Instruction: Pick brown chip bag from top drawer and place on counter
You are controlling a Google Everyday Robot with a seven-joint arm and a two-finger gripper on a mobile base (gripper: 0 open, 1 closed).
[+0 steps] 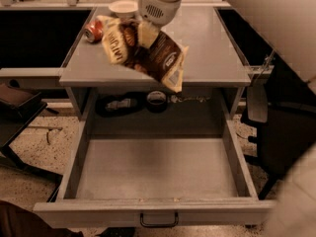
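The brown chip bag (pixel 148 53) hung crumpled over the front of the counter (pixel 212 48), its lower corner seemingly overhanging the open top drawer (pixel 158 169). The gripper (pixel 147 32) was clamped on the bag's upper middle, near a red soda can (pixel 93 31). Released there, the bag would probably slip off the edge into the drawer; lowered further left, it might knock the can.

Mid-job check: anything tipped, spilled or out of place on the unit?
The red soda can appears to lie on its side at the back-left of the counter. The brown chip bag hangs crooked from the claw above the front edge. No spill visible.
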